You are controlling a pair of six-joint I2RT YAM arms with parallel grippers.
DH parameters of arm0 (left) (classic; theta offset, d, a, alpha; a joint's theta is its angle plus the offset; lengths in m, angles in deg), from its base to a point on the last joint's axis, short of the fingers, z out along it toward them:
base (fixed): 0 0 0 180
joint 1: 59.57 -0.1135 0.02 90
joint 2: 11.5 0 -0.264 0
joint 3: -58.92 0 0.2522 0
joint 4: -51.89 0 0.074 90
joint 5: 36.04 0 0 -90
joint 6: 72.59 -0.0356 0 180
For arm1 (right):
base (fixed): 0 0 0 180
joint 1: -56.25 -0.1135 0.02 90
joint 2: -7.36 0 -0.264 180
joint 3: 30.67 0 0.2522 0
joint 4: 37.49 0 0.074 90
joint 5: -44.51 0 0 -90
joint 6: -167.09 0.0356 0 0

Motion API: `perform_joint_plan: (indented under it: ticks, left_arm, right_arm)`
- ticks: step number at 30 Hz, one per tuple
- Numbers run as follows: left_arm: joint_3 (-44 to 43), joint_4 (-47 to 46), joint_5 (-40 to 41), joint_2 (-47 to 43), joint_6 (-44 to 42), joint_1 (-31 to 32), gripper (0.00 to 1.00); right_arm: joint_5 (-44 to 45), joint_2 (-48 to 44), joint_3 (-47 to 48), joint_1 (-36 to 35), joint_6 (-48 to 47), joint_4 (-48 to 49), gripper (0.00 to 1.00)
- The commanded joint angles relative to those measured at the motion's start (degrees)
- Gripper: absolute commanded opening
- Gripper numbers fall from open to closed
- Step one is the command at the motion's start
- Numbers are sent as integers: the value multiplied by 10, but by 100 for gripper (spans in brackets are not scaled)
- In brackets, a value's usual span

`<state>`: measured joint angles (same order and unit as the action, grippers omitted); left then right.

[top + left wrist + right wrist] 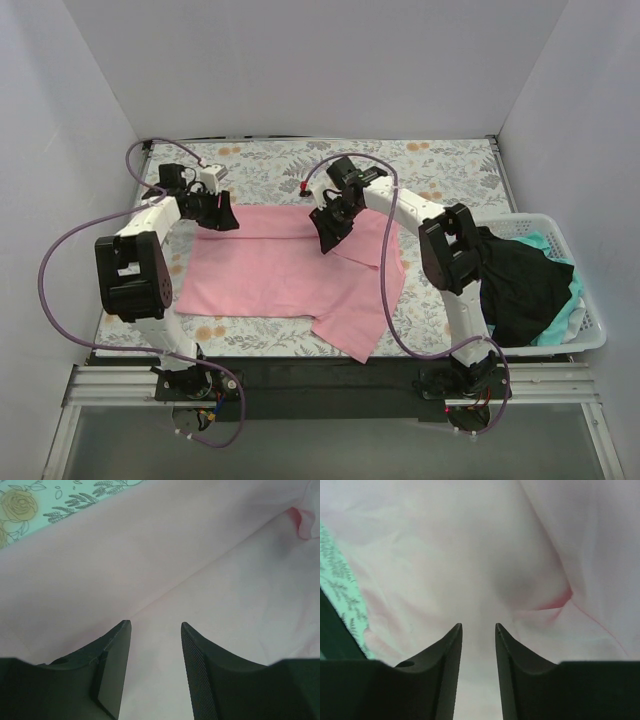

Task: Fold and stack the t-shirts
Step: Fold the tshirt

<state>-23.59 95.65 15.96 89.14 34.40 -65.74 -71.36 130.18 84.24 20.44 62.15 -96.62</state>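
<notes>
The left pincer (155, 625) stands moderately open, with nothing between its fingers; the right pincer (478, 626) is parted more narrowly and is likewise empty; whether either touches cloth I cannot tell; the light pink soft cloth t-shirt (270, 270) lies spread and creased on the grey-and-orange floral patterned sheet (450, 170) covering the desk; the left pincer is at its far left corner; the right pincer is at its far edge, toward the right.

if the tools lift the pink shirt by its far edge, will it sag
Likely sags: the pink t-shirt lies flat with soft creases and a folded-over flap. Probably light, being thin cloth. Pushed, it may bunch on the floral sheet.
</notes>
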Motion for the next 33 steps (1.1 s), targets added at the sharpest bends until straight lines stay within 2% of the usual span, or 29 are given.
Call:
perform_joint_plan:
  ticks: [1,3,5,9,12,15,20,24,30,33]
  left_arm:
    - [-45,20,-37,11,8,-23,44]
    - [-59,23,-32,18,8,-32,43]
    - [-77,23,-16,31,4,-34,44]
    - [-110,25,40,62,1,-34,43]
    - [-139,46,65,95,4,-33,43]
    - [-145,65,93,111,5,-33,42]
    - [-119,68,122,128,11,-33,41]
    - [-129,69,135,165,29,-33,39]
    - [-202,80,140,249,49,-33,35]
    - [-266,103,99,280,57,-33,36]
  right_arm:
    - [-117,-45,-2,36,-22,-22,40]
    - [-125,-57,-5,57,-28,-24,42]
    - [-90,-63,-3,81,-31,-23,44]
    - [53,-49,19,105,-40,-19,41]
    - [140,-24,24,108,-52,-21,36]
    - [200,-8,8,108,-70,-21,36]
    - [248,20,-5,116,-91,-16,35]
    - [286,65,19,128,-107,-4,35]
    - [323,148,126,151,-136,2,34]
    - [316,167,181,163,-149,1,36]
